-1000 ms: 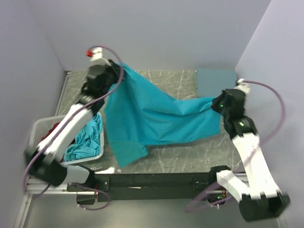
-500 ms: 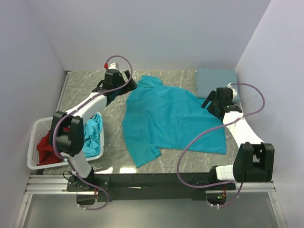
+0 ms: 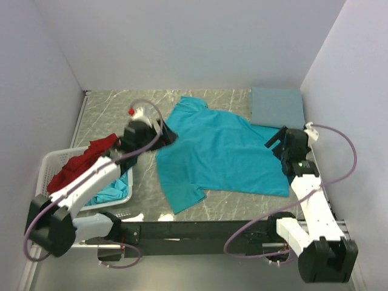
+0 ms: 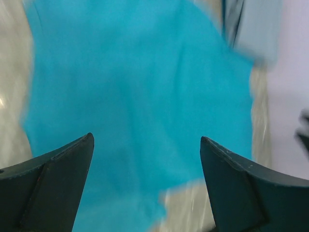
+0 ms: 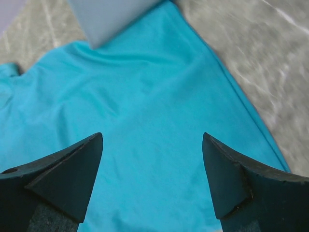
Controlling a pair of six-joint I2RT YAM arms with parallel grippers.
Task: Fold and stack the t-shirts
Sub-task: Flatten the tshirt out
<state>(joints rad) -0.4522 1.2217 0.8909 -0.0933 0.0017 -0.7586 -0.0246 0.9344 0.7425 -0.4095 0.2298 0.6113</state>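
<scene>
Overhead and close wrist views sharing t-shirt [image 3: 224,151]

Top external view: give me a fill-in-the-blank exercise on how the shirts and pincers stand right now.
1. The left pincer and right pincer are both ____ over the teal t-shirt.
2. The draped t-shirt on the white basket is ____.
3. The grey-blue t-shirt lies at the table's far ____ corner.
Missing words: open; red; right.
</scene>
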